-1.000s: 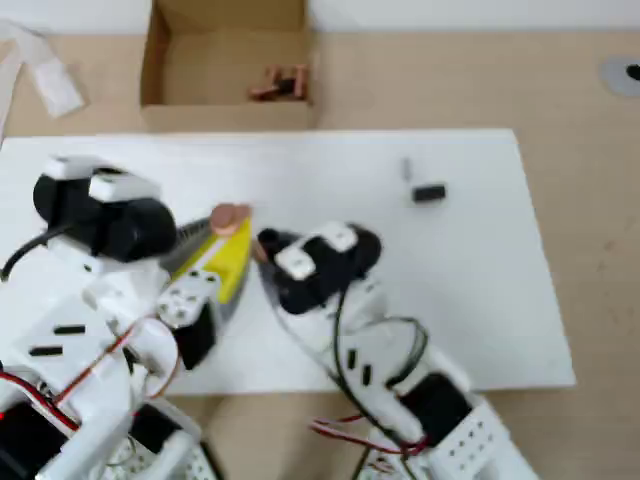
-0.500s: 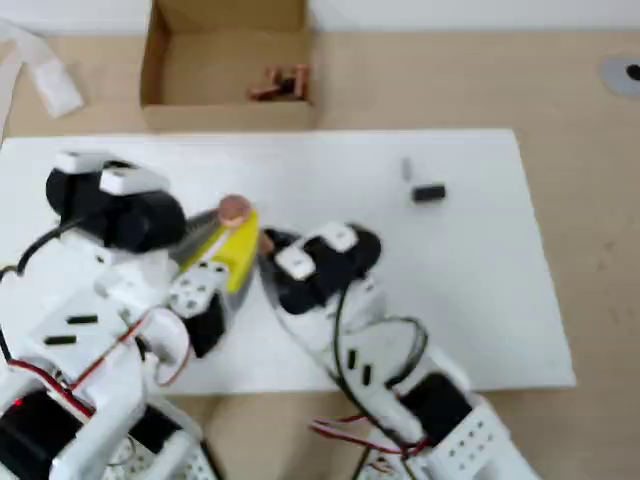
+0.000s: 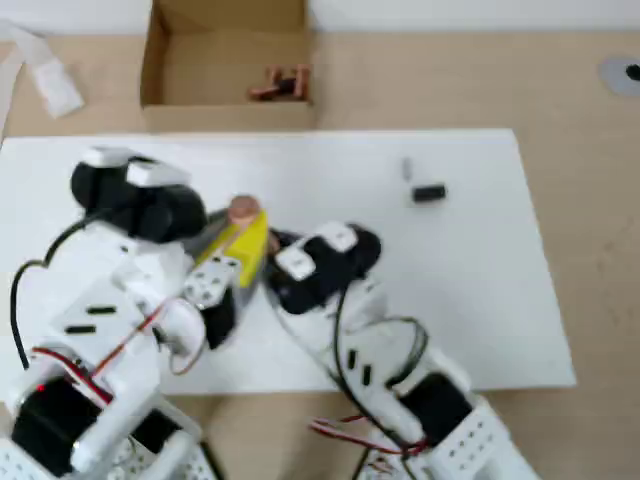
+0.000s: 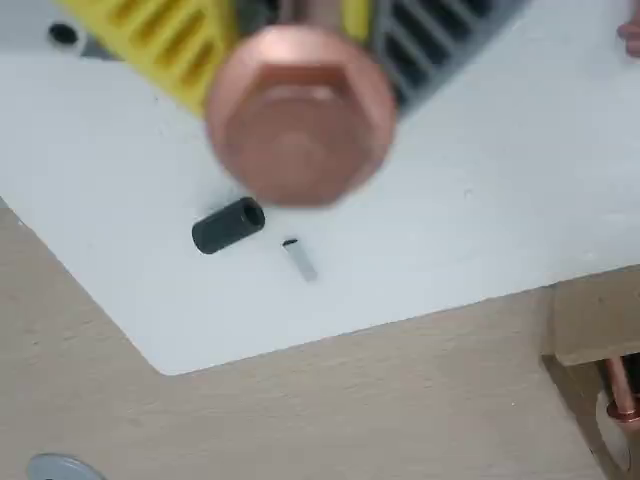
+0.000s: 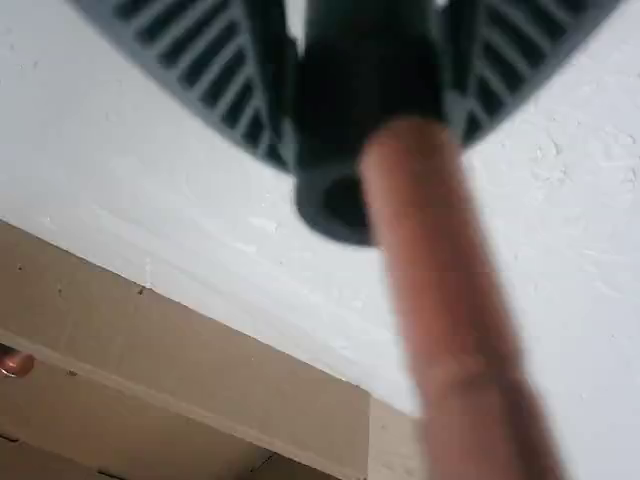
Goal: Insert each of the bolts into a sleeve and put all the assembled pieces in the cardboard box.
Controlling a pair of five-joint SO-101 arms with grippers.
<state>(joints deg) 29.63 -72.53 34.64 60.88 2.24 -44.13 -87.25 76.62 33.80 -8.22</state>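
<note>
My left gripper (image 3: 243, 216), with one yellow finger, is shut on a copper bolt (image 3: 243, 209); the bolt's hex head (image 4: 300, 115) faces the left wrist camera. Just right of it on the white mat, my right gripper (image 3: 268, 246) is shut on a black sleeve (image 5: 365, 110). The bolt's shaft (image 5: 440, 300) crosses in front of the sleeve with its tip at the sleeve's open end; I cannot tell if it is inside. Another black sleeve (image 3: 428, 193) lies on the mat at the right. The cardboard box (image 3: 160, 70) at the back holds assembled copper pieces (image 3: 280, 82).
A small grey piece (image 3: 406, 168) lies beside the loose sleeve (image 4: 228, 225) on the white mat (image 3: 480, 300). Both arm bases crowd the mat's front edge. A white object (image 3: 55, 85) lies left of the box.
The left arm has swung right and slightly back with the bolt, bringing it up against the right gripper's sleeve. The right arm has stayed put.
</note>
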